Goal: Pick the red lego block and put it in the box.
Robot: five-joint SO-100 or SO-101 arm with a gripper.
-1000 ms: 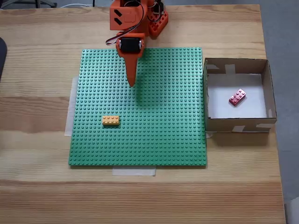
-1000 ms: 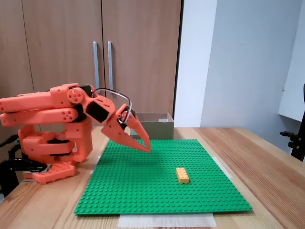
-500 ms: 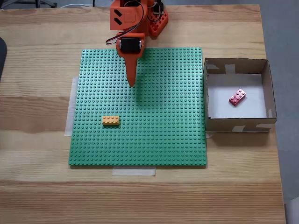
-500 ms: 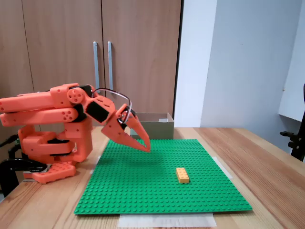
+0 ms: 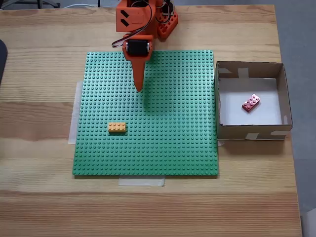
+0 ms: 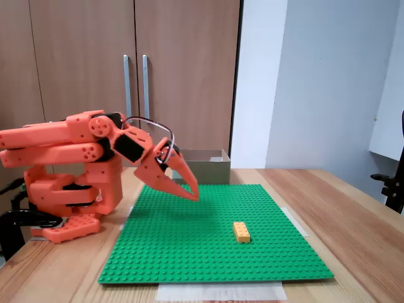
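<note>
The red lego block (image 5: 251,102) lies tilted on the white floor of the box (image 5: 281,94), which stands to the right of the green baseplate in a fixed view from above. In the side fixed view the box (image 6: 205,165) shows as a brown wall behind the plate. The orange gripper (image 5: 139,89) hangs over the upper middle of the baseplate, far left of the box, shut with nothing in it. From the side the gripper (image 6: 193,196) points down at a slant, a little above the plate.
A green studded baseplate (image 5: 173,143) taped to the wooden table carries an orange-yellow brick (image 5: 117,127), also seen as the brick (image 6: 241,231) from the side. The arm's orange base (image 6: 69,202) sits at the table's far edge. Cabinets stand behind.
</note>
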